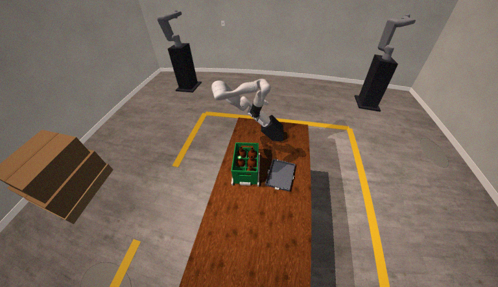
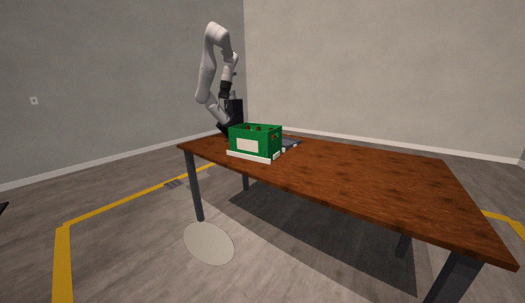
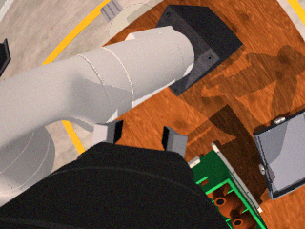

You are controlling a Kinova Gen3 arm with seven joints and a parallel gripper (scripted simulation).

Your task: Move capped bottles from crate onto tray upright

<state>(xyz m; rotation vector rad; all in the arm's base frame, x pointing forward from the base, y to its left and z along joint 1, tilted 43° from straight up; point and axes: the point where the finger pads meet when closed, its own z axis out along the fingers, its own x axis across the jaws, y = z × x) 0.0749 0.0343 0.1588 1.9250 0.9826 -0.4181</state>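
A green crate [image 1: 244, 177] [image 2: 264, 143] [image 3: 215, 177] stands on the wooden table [image 1: 249, 232] [image 2: 368, 183]. It holds several brown bottles [image 1: 251, 154] [image 3: 238, 223]. One bottle [image 1: 238, 157] at the crate's left side shows a light green top; I cannot tell which others are capped. The grey tray [image 1: 281, 175] [image 2: 290, 141] [image 3: 289, 153] lies right of the crate with nothing on it. My gripper [image 1: 255, 118] [image 2: 222, 99] [image 3: 142, 132] is open and holds nothing. It hangs above the table's far end, behind the crate and close to the arm's black base [image 1: 273, 131] [image 3: 204, 32].
The arm's own white link [image 3: 95, 90] fills much of the wrist view. Two other arms on black pedestals [image 1: 181, 65] [image 1: 376, 82] stand at the back of the room. A cardboard box [image 1: 51, 173] is at the left. A yellow line [image 1: 367, 195] runs on the floor around the table.
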